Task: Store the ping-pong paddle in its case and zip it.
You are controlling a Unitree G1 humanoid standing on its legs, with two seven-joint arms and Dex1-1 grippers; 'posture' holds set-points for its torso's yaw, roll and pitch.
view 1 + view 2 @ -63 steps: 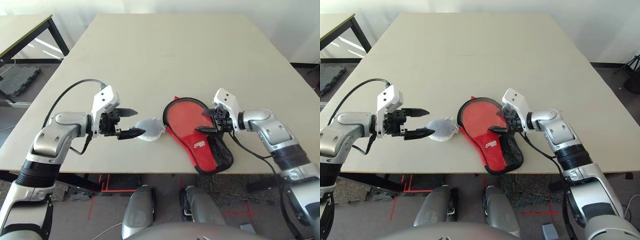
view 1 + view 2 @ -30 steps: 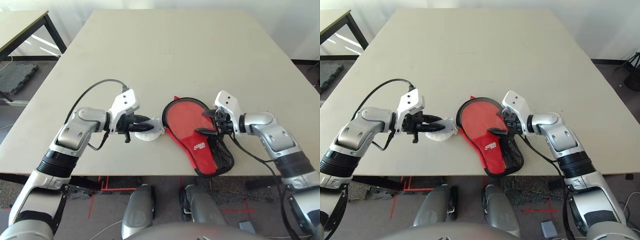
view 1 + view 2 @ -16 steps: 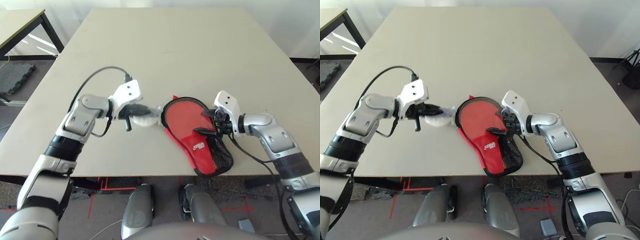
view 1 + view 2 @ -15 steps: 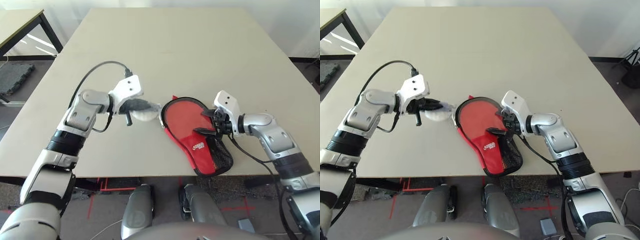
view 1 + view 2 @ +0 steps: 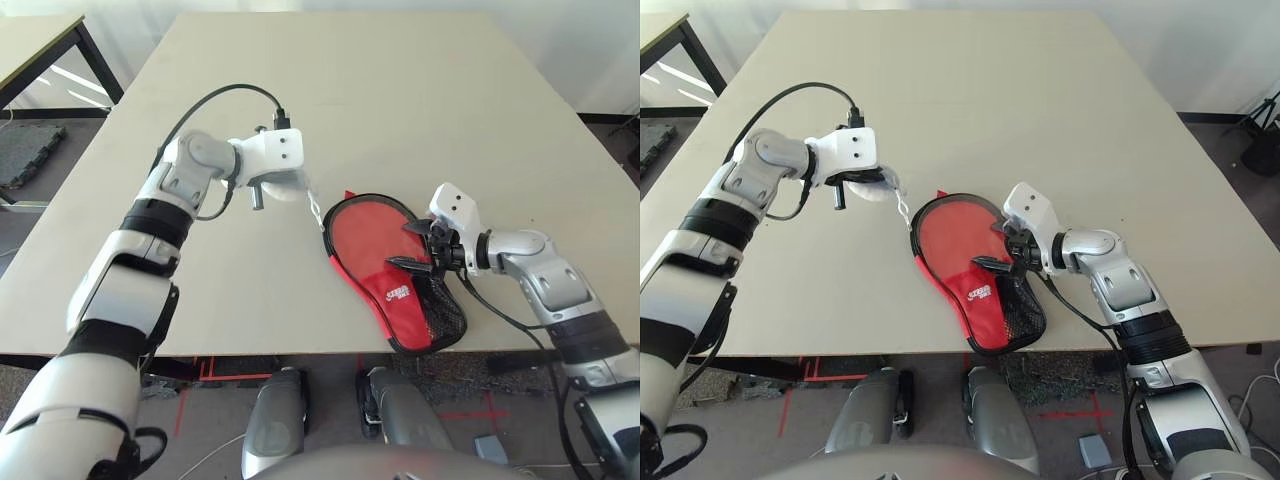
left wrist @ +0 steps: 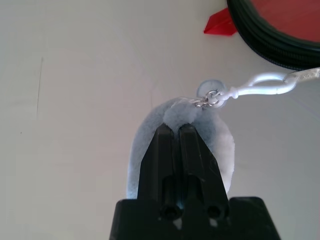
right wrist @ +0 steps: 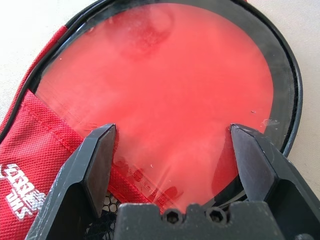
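Grey plush, soft and rounded: a charm (image 6: 145, 145) pinched between the closed fingers of my left gripper (image 6: 175, 128). A couple of seconds ago those fingers stood apart beside it; since then they have shut on it and carried it farther from my body. From the charm a small metal ring leads to a white cord (image 6: 260, 90), and the cord to a metal pull (image 6: 306, 75) at the black zipper rim (image 6: 265, 49) of the case (image 5: 405, 322). Cord now drawn out toward the case, where before the charm lay close by; I judge the zip can be worked through it. Case lies red side up on the table (image 5: 330, 100), hardly shifted by the move. Ping-pong paddle (image 7: 160, 80): its red face shows through the clear window, so I take it to be inside already. Right gripper (image 7: 173, 128) open over the case, fingers spread above window and mesh, same spot as before; whether they press down, cannot tell. Stowing looks done, zipping under way, how much of the rim is closed unclear. Next, likely, a steady pull along the rim's curve with the case braced. Risks: plush slipping from the pinch, or the whole case dragging along with the cord.
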